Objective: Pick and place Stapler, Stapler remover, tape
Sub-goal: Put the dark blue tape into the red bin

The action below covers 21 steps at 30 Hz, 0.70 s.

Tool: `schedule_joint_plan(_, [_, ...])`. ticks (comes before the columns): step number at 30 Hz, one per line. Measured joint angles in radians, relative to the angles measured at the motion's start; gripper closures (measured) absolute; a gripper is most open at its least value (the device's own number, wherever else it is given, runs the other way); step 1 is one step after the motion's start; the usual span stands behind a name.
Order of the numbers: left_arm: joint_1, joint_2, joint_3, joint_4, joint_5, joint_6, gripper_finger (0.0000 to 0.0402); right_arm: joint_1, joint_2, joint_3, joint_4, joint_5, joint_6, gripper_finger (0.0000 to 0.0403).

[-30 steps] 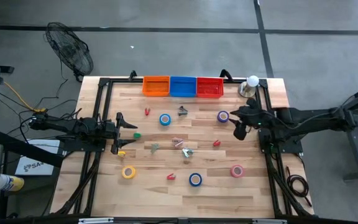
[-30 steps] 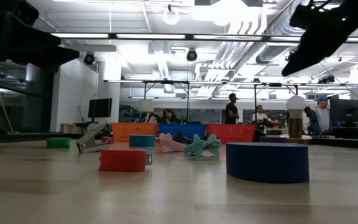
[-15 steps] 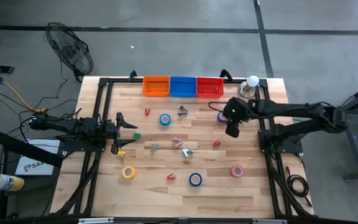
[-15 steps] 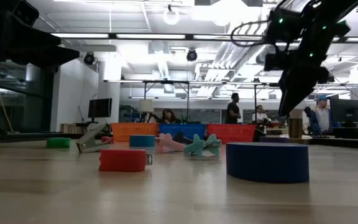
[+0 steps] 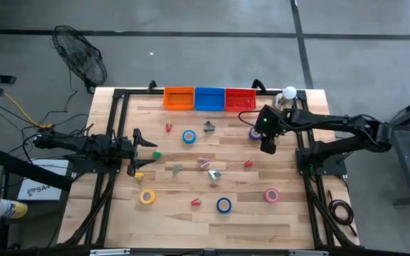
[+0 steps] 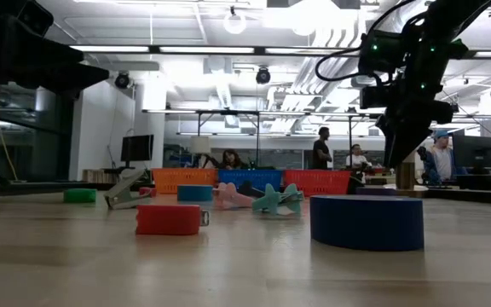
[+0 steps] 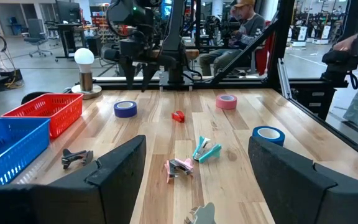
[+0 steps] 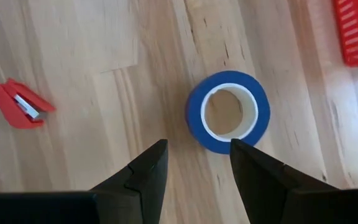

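Right gripper (image 5: 267,147): raised over the table's right rear part, just beside the purple tape roll (image 5: 255,133); in its wrist view the roll (image 8: 228,111) lies flat on the wood directly ahead of the fingertips (image 8: 151,163). Jaws partly parted, holding nothing.
Left gripper (image 5: 143,151): waiting at the table's left edge, jaws wide, empty.
Tape: 5 rolls, all flat on the table (image 5: 283,213). Blue roll (image 5: 189,136) near the bins, blue roll (image 5: 223,205) toward the front, yellow roll (image 5: 146,197) front left, pink roll (image 5: 271,195) front right.
Red stapler (image 8: 21,104): on the wood, apart from the purple roll.
Bins: orange bin (image 5: 179,98), blue bin (image 5: 209,98), red bin (image 5: 240,99), 3 in a row at the rear edge.
Background: people visible beyond the table in the low view.
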State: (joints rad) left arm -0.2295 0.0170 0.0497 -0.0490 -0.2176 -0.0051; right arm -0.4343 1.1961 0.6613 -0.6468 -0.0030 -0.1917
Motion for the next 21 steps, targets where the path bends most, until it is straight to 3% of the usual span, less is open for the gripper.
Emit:
schedule_joint_plan(10, [0.0,0.0,0.0,0.0,0.0,0.0,0.0121,0.0,0.065,0.0,0.016,0.021,-0.027,0.0234])
schedule_joint_plan(21, [0.0,0.0,0.0,0.0,0.0,0.0,0.0121,0.001,0.223,0.074,0.02,0.022,-0.042,0.0178])
